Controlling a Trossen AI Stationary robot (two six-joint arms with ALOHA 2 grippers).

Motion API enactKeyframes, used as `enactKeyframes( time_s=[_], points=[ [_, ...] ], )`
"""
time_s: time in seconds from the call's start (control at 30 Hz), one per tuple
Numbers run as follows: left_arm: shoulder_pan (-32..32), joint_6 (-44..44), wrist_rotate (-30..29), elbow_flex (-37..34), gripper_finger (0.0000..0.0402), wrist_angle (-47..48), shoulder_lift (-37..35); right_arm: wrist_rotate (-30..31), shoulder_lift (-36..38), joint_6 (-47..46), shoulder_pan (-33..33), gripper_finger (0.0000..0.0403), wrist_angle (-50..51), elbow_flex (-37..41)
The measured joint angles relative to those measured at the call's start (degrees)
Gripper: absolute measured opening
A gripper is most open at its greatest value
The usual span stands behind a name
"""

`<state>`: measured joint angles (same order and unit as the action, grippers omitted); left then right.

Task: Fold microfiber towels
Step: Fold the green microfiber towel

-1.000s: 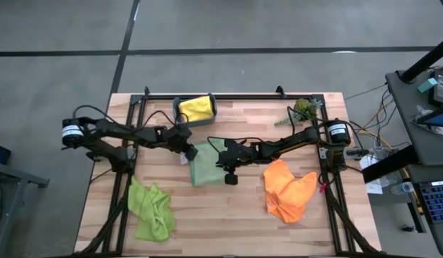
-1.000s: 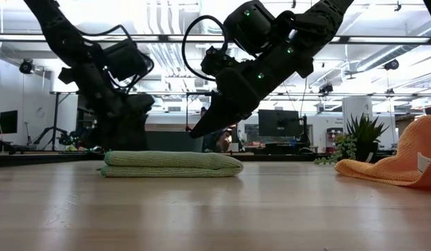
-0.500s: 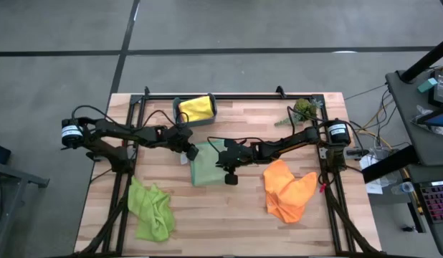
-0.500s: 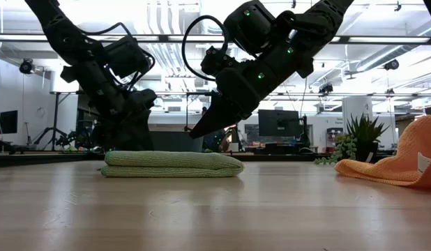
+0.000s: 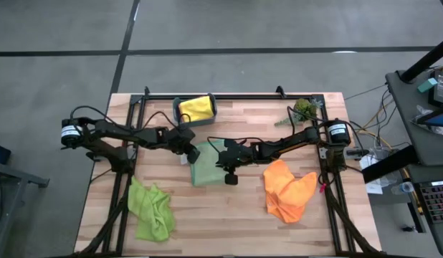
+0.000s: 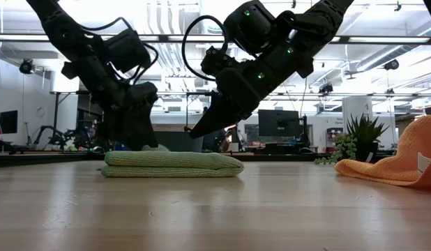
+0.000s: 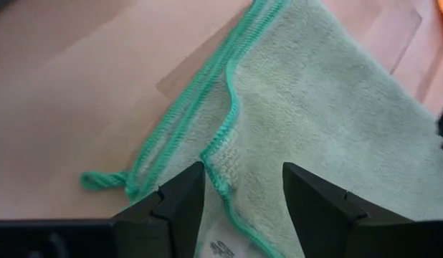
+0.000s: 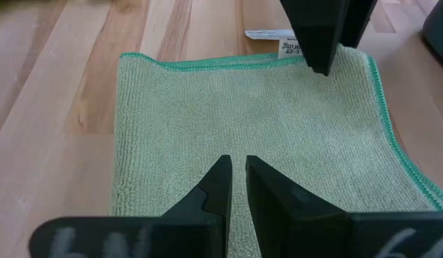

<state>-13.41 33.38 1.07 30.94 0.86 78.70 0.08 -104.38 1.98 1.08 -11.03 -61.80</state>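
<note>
Folded sage green towel (image 5: 202,166) lies mid-worktop between both arms: left gripper (image 7: 239,190), spread, sits right over its open hemmed corner and is nearer, right gripper (image 8: 237,183) pressed together, empty, hovering above the opposite side, fold running crosswise between them.

A folded towel (image 5: 203,166) lies mid-table between two crumpled towels (image 5: 151,208) (image 5: 287,190).
</note>
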Motion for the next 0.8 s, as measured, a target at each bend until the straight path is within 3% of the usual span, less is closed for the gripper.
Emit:
enactKeyframes(
  time_s=[0.17,0.37,0.8],
  points=[
    [0.0,-2.6,-1.7,0.0,0.0129,-1.0,0.0,0.0,0.0,0.0,0.0,0.0034,0.0,0.0],
    [0.0,-5.3,-1.7,0.0,0.0014,-0.9,-0.1,0.0,0.0,0.0,0.0,0.0034,0.0,0.0],
    [0.0,-5.8,-4.0,0.0,0.0001,8.3,-8.9,0.0,0.0,0.0,0.0,0.0034,0.0,0.0]
  ],
)
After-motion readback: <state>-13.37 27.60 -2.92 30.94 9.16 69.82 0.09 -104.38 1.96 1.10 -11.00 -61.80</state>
